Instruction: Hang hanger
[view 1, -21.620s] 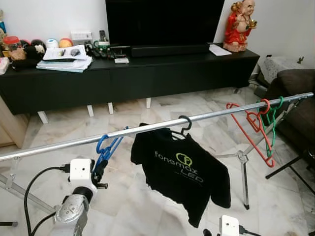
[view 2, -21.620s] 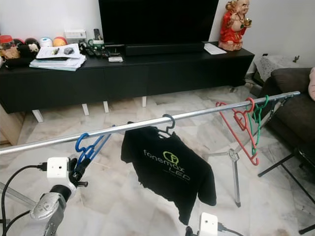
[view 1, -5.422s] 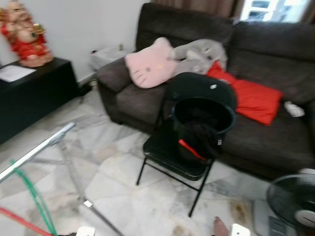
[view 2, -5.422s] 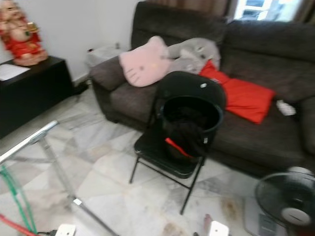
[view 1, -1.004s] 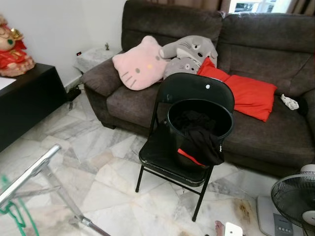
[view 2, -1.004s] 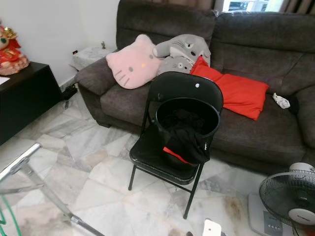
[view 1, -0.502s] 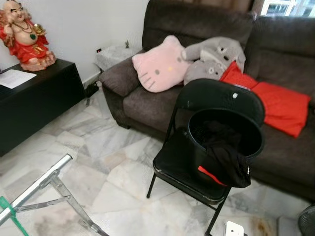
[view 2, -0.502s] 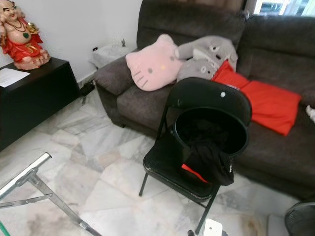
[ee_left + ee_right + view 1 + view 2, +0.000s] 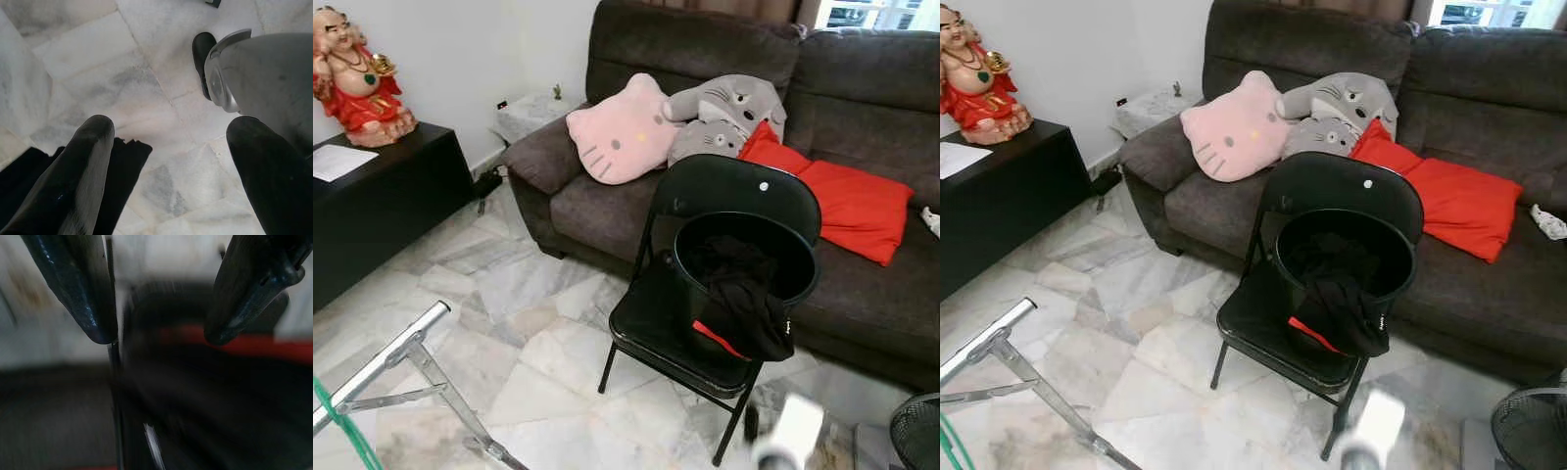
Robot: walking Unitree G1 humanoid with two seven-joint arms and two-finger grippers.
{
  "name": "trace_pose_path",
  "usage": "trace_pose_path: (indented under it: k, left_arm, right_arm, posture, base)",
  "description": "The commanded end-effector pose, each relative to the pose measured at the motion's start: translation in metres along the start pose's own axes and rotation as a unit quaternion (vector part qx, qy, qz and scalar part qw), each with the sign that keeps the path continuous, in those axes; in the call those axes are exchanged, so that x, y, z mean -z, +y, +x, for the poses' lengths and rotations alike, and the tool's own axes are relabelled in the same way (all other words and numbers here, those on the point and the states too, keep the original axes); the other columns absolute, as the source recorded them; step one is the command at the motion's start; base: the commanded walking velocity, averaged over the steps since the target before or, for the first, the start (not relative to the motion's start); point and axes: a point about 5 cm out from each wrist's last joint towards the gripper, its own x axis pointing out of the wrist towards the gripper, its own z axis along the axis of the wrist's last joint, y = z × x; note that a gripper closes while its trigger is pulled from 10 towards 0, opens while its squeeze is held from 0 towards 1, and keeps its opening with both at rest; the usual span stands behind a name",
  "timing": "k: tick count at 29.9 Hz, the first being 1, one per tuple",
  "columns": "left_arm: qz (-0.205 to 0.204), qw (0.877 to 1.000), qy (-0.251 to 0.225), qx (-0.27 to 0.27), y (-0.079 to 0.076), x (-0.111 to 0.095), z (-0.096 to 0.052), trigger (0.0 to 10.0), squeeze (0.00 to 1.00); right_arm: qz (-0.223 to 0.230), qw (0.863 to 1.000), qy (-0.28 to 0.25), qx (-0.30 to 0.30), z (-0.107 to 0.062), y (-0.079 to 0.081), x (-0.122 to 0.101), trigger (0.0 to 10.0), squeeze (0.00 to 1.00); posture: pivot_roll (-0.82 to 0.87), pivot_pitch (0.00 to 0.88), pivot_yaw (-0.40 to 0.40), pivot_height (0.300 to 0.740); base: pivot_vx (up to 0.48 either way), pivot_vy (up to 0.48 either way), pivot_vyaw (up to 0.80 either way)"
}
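At the near edge, about 5 o'clock in the head views, the right gripper (image 9: 161, 335) appears as a blurred white wrist block above the marble floor (image 9: 519, 343); in its wrist view the two black fingers (image 9: 83, 289) stand apart with nothing between them, aimed at a smeared dark shape with a red streak. The left gripper (image 9: 171, 161) hangs over the pale floor tiles, its fingers likewise spread and empty, with a silver leg and black foot of the robot beside them. At 7 o'clock the end of the metal rail (image 9: 386, 357) slants up on its stand, and a green hanger (image 9: 347, 436) shows at the very corner beneath it. In the middle stands a black folding chair (image 9: 744, 191) carrying a black basket (image 9: 690, 284) with dark clothes spilling over its rim and a red strip on them at the front. At 5 o'clock sits a fan (image 9: 915, 436). Behind the chair, at 12 o'clock, a dark brown sofa (image 9: 891, 108) holds a pink cat pillow (image 9: 617, 142), a grey plush (image 9: 720, 113) and a red cushion (image 9: 847, 196). At 10 o'clock a black cabinet (image 9: 382, 211) bears a red figurine (image 9: 352, 78).
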Motion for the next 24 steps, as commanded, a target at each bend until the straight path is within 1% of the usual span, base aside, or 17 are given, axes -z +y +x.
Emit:
trace_pose_path:
  k: [1,2,7,8,10,11,12,13,14,15,17,18,19,21,22,23,24]
  left_arm:
    - [0.002,1.0,0.009,-0.003,0.003,0.005,0.0,10.0,0.0]
    - [0.004,1.0,0.009,-0.004,0.004,0.005,0.0,10.0,0.0]
    - [0.006,1.0,0.009,-0.003,0.004,0.006,-0.001,10.0,0.0]
    - [0.007,1.0,0.009,-0.003,0.004,0.006,-0.001,10.0,0.0]
    - [0.008,1.0,0.009,-0.003,0.005,0.006,-0.001,10.0,0.0]
    - [0.01,1.0,0.01,-0.003,0.005,0.006,-0.001,10.0,0.0]
    - [0.011,1.0,0.01,-0.003,0.005,0.006,-0.001,10.0,0.0]
    - [0.011,1.0,0.01,-0.003,0.005,0.006,-0.001,10.0,0.0]
    - [0.012,1.0,0.01,-0.002,0.005,0.006,-0.001,10.0,0.0]
    - [0.014,1.0,0.009,-0.002,0.005,0.006,-0.001,10.0,0.0]
    - [0.015,1.0,0.009,-0.002,0.005,0.006,-0.001,10.0,0.0]
    - [0.015,1.0,0.009,-0.002,0.005,0.006,-0.001,10.0,0.0]
    - [0.015,1.0,0.009,-0.001,0.005,0.006,-0.001,10.0,0.0]
    - [0.016,1.0,0.009,-0.001,0.006,0.006,-0.001,10.0,0.0]
    - [0.016,1.0,0.009,-0.001,0.006,0.006,-0.001,10.0,0.0]
    - [0.016,1.0,0.009,-0.001,0.006,0.006,-0.001,10.0,0.0]
    - [0.016,1.0,0.009,-0.001,0.006,0.006,-0.001,10.0,0.0]
  right_arm:
    - [0.014,0.999,0.009,0.028,-0.004,-0.012,0.007,10.0,0.0]
    - [0.012,0.999,-0.014,0.036,0.0,-0.015,-0.003,10.0,0.0]
    - [0.005,0.998,-0.032,0.048,-0.002,-0.019,-0.007,10.0,0.0]
    - [-0.008,0.998,-0.03,0.052,-0.003,-0.021,-0.007,10.0,0.0]
    - [-0.004,0.998,-0.034,0.052,-0.004,-0.022,-0.008,10.0,0.0]
    - [-0.011,0.998,-0.037,0.046,-0.003,-0.022,-0.01,10.0,0.0]
    - [-0.028,0.998,-0.036,0.04,-0.002,-0.022,-0.011,10.0,0.48]
    - [-0.031,0.998,-0.036,0.039,-0.002,-0.022,-0.011,10.0,0.48]
    - [-0.033,0.998,-0.039,0.03,0.0,-0.02,-0.014,10.0,1.0]
    - [-0.047,0.998,-0.033,0.018,0.005,-0.019,-0.017,10.0,1.0]
    - [-0.066,0.997,-0.027,0.015,0.007,-0.02,-0.019,10.0,1.0]
    - [-0.144,0.99,-0.006,0.009,0.011,-0.02,-0.018,10.0,1.0]
    - [-0.173,0.985,-0.003,0.004,0.013,-0.019,-0.019,10.0,1.0]
    - [-0.21,0.978,-0.001,-0.009,0.016,-0.018,-0.022,10.0,1.0]
    - [-0.21,0.978,-0.001,-0.009,0.016,-0.018,-0.022,10.0,1.0]
    - [-0.234,0.972,-0.001,-0.014,0.018,-0.017,-0.026,10.0,0.0]
    - [-0.242,0.97,-0.001,-0.016,0.019,-0.016,-0.027,10.0,0.0]
  posture:
    - [-0.05,0.029,0.041,0.74]
    - [-0.05,0.027,0.042,0.74]
    - [-0.06,0.019,0.045,0.74]
    - [-0.06,0.018,0.045,0.74]
    - [-0.07,0.015,0.047,0.74]
    - [-0.07,0.014,0.051,0.74]
    - [-0.07,0.012,0.054,0.74]
    - [-0.07,0.01,0.055,0.74]
    - [-0.07,0.007,0.056,0.74]
    - [-0.07,0.004,0.057,0.74]
    - [-0.07,0.003,0.057,0.74]
    - [-0.07,0.001,0.058,0.74]
    - [-0.07,0.001,0.058,0.74]
    - [-0.07,0.0,0.061,0.74]
    - [-0.07,0.0,0.061,0.74]
    - [-0.07,0.0,0.063,0.74]
    - [-0.07,0.0,0.063,0.74]
  base:
    - [0.0,0.0,0.0]
    - [0.0,0.0,0.0]
    - [0.0,0.0,0.0]
    - [0.0,0.0,0.0]
    - [0.0,0.0,0.0]
    - [0.0,0.0,0.0]
    - [0.0,0.0,0.0]
    - [0.0,0.0,0.0]
    - [0.0,0.0,0.0]
    - [0.0,0.0,0.0]
    - [0.0,0.0,0.0]
    - [0.0,0.0,0.0]
    - [0.0,0.0,0.0]
    - [0.0,0.0,0.0]
    - [0.0,0.0,0.0]
    - [0.0,0.0,0.0]
    - [0.0,0.0,0.0]
